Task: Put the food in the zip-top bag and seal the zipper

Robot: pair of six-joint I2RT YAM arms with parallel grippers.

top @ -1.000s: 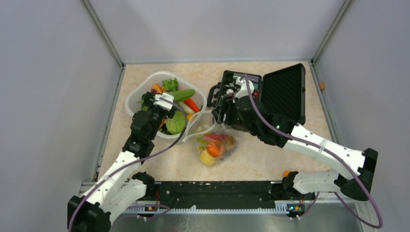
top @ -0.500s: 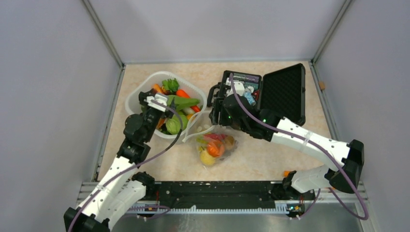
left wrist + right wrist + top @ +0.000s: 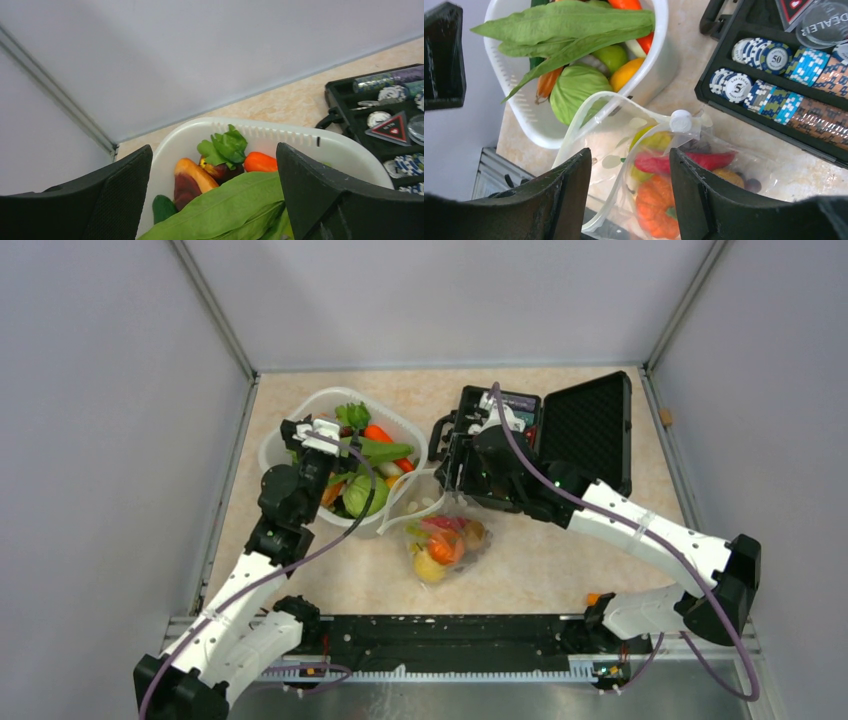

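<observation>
Seen from above, the zip-top bag (image 3: 440,530) lies near the middle of the table (image 3: 560,570) with some food (image 3: 445,548) already inside, the white basket (image 3: 275,440) at its 10 o'clock and the black case (image 3: 590,430) at its 2 o'clock. Compared with a second ago, the left gripper (image 3: 310,435) has gone a little toward 11 o'clock over the basket, while the bag lies unchanged. In the left wrist view this gripper (image 3: 213,146) is spread wide with nothing between the fingers, above a long green leaf (image 3: 225,205) that I judge light and soft, best pinched across its middle. In the right wrist view the right gripper (image 3: 630,150) is also released over the bag's gaping mouth; the film looks thin, floppy and slippery, so I would take hold on the stiffer zipper (image 3: 624,100), near its white slider (image 3: 681,120) at 1 o'clock.
</observation>
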